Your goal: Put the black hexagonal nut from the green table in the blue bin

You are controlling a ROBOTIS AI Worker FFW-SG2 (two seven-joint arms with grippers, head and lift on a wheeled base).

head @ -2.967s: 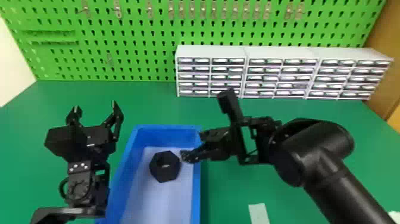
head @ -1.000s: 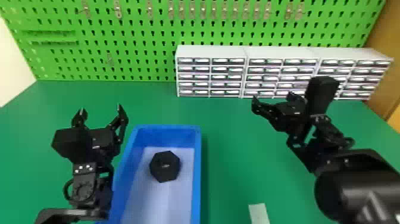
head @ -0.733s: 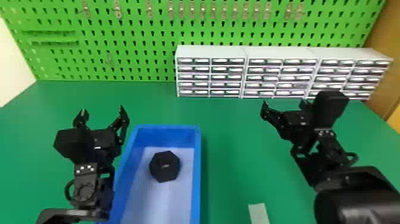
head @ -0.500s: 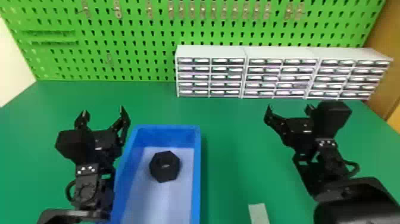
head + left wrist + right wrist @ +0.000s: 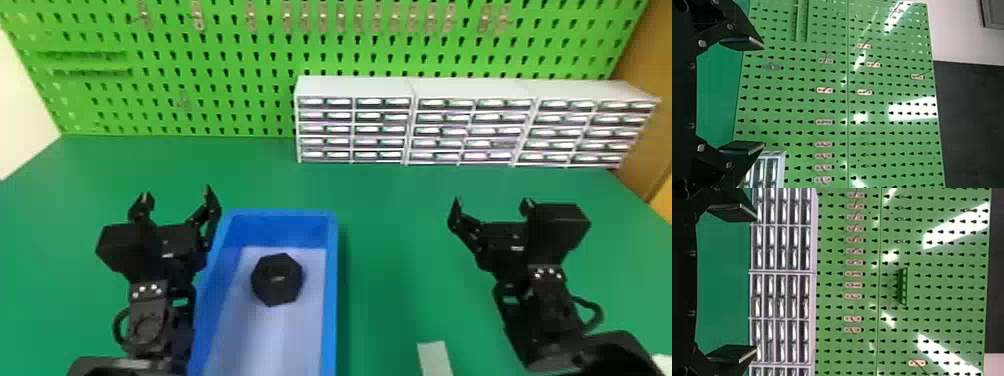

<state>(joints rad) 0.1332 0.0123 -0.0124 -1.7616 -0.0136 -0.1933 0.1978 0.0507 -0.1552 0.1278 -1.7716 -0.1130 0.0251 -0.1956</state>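
Green bench (image 5: 390,200): right hand (image 5: 492,200), fingers apart, had withdrawn from the blue bin (image 5: 331,300) at its left; nut (image 5: 276,280) lay inside, task apparently complete.

The flat, deep-green worktop (image 5: 390,210) is plain; the bright-green pegboard (image 5: 240,107) bears rows of dark keyhole shapes. The rectangular blue bin (image 5: 330,300) has a pale lilac-blue floor (image 5: 270,340), the hexagonal nut (image 5: 276,287) is black, and the boxy whitish drawer cabinets (image 5: 355,86) show a dark-and-silver grid.
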